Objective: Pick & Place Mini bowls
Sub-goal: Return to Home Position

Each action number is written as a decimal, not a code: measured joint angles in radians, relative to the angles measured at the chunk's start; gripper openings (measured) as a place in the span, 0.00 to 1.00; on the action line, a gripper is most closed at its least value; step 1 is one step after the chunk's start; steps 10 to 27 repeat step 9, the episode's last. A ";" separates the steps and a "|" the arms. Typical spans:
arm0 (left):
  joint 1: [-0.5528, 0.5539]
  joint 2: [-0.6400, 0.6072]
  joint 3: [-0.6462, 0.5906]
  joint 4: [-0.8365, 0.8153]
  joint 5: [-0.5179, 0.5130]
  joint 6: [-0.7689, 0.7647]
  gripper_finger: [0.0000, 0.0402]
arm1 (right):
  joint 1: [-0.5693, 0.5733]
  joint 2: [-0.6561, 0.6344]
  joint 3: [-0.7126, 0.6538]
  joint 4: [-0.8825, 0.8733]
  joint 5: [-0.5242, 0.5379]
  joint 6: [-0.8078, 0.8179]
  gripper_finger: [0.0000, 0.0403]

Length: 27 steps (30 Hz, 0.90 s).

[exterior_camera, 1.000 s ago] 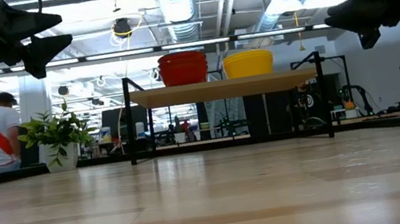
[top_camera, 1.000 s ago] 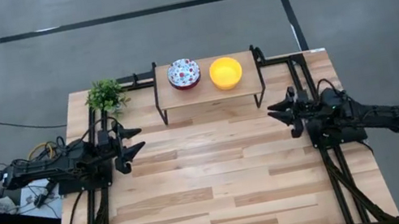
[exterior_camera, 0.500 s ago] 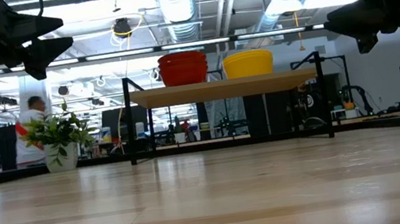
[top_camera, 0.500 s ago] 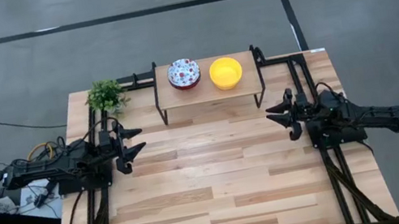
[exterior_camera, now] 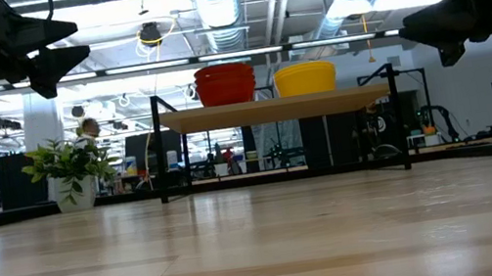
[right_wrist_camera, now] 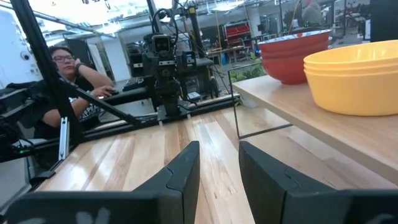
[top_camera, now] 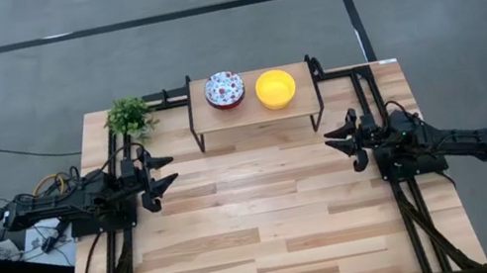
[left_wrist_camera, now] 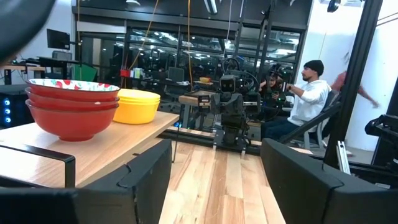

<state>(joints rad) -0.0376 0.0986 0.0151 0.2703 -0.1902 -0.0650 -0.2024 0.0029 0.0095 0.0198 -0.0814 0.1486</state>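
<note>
Two stacks of mini bowls stand by their bases on a small wooden shelf [top_camera: 253, 107] at the table's far edge. The floral stack [top_camera: 224, 90], red outside [exterior_camera: 225, 84] [left_wrist_camera: 71, 109], is on the left. The plain yellow stack [top_camera: 275, 89] [exterior_camera: 305, 78] [right_wrist_camera: 357, 78] is on the right. My left gripper [top_camera: 166, 170] [left_wrist_camera: 214, 186] hovers open over the table's left side, pointing right, below and left of the shelf. My right gripper [top_camera: 332, 142] [right_wrist_camera: 219, 177] hovers open on the right side, pointing left. Neither touches anything.
A small green plant [top_camera: 128, 117] [exterior_camera: 70, 166] stands at the far left corner beside the shelf. The shelf's black metal legs [exterior_camera: 162, 151] rise from the table. Bare wooden tabletop [top_camera: 267, 213] lies between the arms. People sit and pass in the room beyond.
Both arms stay where they were. In the low view, a person in the room behind walks from the picture's left edge to behind the plant.
</note>
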 joint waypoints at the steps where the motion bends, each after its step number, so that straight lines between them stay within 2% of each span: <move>1: 0.000 0.000 0.000 0.000 0.000 0.000 0.61 | 0.000 0.000 0.000 0.000 0.000 0.000 0.25; 27: 0.000 0.000 0.000 0.000 0.000 0.000 0.61 | 0.000 0.000 0.000 -0.001 0.000 0.000 0.25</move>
